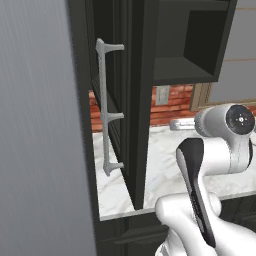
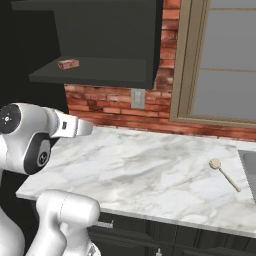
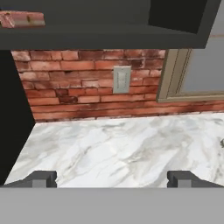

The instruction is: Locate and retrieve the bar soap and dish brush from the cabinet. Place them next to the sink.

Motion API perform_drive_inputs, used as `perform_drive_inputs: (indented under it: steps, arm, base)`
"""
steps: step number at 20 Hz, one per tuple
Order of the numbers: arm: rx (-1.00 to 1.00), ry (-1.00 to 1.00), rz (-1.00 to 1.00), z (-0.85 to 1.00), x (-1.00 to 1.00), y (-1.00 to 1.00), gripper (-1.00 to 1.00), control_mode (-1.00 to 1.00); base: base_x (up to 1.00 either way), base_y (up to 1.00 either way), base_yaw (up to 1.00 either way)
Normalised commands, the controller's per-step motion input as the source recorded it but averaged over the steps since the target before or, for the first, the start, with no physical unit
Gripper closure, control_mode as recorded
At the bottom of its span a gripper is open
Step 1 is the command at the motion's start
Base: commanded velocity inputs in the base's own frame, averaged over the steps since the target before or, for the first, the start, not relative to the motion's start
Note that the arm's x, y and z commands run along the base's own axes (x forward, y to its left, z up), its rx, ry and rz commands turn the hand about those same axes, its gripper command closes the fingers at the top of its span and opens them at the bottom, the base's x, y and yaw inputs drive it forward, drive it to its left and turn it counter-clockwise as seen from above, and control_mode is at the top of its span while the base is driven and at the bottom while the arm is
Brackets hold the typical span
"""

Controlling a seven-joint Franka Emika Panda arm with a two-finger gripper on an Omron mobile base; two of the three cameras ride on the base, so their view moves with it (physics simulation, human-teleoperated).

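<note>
Two dark fingertips [image 3: 41,178] stand far apart at the bottom of the hand view, so we read the gripper [image 3: 111,179] as released and holding nothing. It hangs low over the counter [image 3: 113,148], above the counter's left part and a little back from its front edge, and looks level toward the brick wall [image 3: 78,65].

What the coming move turns on, as we judge it, is height. The soap [image 3: 22,19] lies above the gripper and to its left, on the bottom panel of the cabinet [image 3: 109,37], toward that panel's left end. The right base view shows the same: the soap [image 2: 68,63] sits on the panel, well above the hand and apart from it. Its long axis runs roughly along the cabinet's front edge, so across the line of reach. We judge the hand must rise over the panel's front lip and shift left before the jaws can span the soap's short side.

Farther out, the brush [image 2: 224,174] already lies on the counter near its right end, just beside the left edge of the sink [image 2: 249,170]. Its round head points toward the wall and its handle slants toward the front edge. We take that half of the task as likely settled and the soap as the step in hand.

We can read no brand, label or writing anywhere. The soap shows only reddish mottling, and the outlet [image 3: 121,79] on the wall is blank.
</note>
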Motion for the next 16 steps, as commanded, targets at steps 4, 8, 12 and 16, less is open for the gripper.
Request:
perform_drive_inputs:
  steps: [4,8,12,16]
  arm:
    - [0.00,0.00,0.00,0.02,-0.04,0.00,-1.00,-1.00]
    - [0.00,0.00,0.10,0.28,-0.22,0.10,-1.00,-1.00]
    - [0.00,0.01,0.15,0.49,-0.20,0.14,-1.00,-1.00]
    - [0.02,0.01,0.09,0.47,-0.19,0.05,-1.00,-1.00]
  base:
    - [0.00,0.00,0.00]
    - [0.00,0.00,0.00]
    - [0.00,0.00,0.00]
    - [0.00,0.00,0.00]
